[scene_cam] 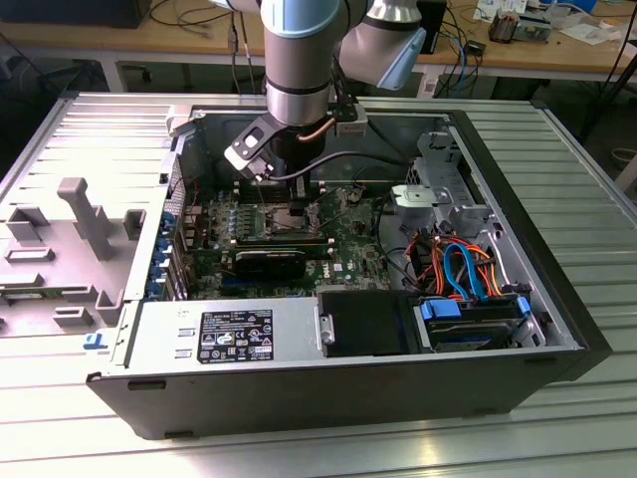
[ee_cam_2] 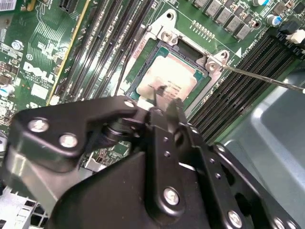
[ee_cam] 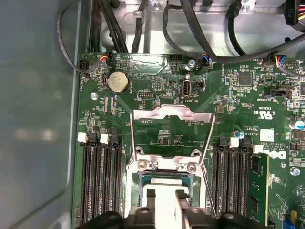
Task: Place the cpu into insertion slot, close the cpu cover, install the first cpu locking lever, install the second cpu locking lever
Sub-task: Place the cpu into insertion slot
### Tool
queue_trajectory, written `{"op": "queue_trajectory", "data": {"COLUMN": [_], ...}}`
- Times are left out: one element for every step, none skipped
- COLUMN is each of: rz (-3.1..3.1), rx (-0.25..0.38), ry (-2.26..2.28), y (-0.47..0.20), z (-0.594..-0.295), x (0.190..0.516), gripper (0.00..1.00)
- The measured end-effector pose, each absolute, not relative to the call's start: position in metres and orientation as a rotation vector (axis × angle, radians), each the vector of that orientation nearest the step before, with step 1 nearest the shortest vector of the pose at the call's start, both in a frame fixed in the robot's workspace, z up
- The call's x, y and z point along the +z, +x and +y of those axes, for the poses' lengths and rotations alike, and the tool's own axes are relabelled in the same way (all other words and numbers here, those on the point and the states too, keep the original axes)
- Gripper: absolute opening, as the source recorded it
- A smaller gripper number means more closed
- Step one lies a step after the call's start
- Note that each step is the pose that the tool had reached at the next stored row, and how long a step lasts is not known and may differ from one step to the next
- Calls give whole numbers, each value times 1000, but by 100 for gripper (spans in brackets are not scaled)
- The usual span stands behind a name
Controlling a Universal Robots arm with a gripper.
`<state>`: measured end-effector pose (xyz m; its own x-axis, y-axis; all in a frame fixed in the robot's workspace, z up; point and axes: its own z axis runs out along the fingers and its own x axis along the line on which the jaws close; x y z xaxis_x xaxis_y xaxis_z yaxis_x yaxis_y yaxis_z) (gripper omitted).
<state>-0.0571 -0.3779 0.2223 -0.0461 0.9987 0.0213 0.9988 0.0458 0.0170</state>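
The cpu (ee_cam_2: 167, 78), a silver-grey square chip, lies flat in the insertion slot (ee_cam_2: 151, 47) on the green motherboard. In the first wrist view the cpu (ee_cam: 164, 187) shows beneath my gripper (ee_cam: 166, 194), whose two black fingers stand a little apart with nothing between them. The gripper (ee_cam_2: 167, 101) hovers just over the chip's near edge. The cpu cover (ee_cam: 171, 114), a silver frame with a square opening, is swung open and lies back beyond its hinge. Thin wire locking levers (ee_cam: 208, 143) (ee_cam_2: 257, 77) stand unlatched beside the socket. In the exterior view the gripper (scene_cam: 292, 196) hangs over the board inside the case.
Long black memory slots (ee_cam: 97, 181) flank the socket on both sides (ee_cam: 233, 176). Black cables (ee_cam: 200, 33) run across the case floor beyond the board. The case wall (ee_cam: 38, 119) rises close by. A power supply (scene_cam: 234, 334) and a drive cage with cables (scene_cam: 468, 289) fill the near side.
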Motion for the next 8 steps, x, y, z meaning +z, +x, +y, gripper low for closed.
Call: {"op": "queue_trajectory", "data": {"rz": [-2269,-2269,-2269,-2270,-2270,-2270,-2269,-2270], "rx": [-42,-42,-42,-42,-42,-42,-42,-42], "ry": [-2167,-2167,-2167,-2166,-2167,-2167,-2167,-2167], "y": [-57,-57,-57,-57,-57,-57,-57,-57], "z": [-378,-378,-378,-378,-378,-378,-378,-378], "x": [222,223,223,224,226,229,232,234], "gripper": [23,17,11,11,11,11,11,11]}}
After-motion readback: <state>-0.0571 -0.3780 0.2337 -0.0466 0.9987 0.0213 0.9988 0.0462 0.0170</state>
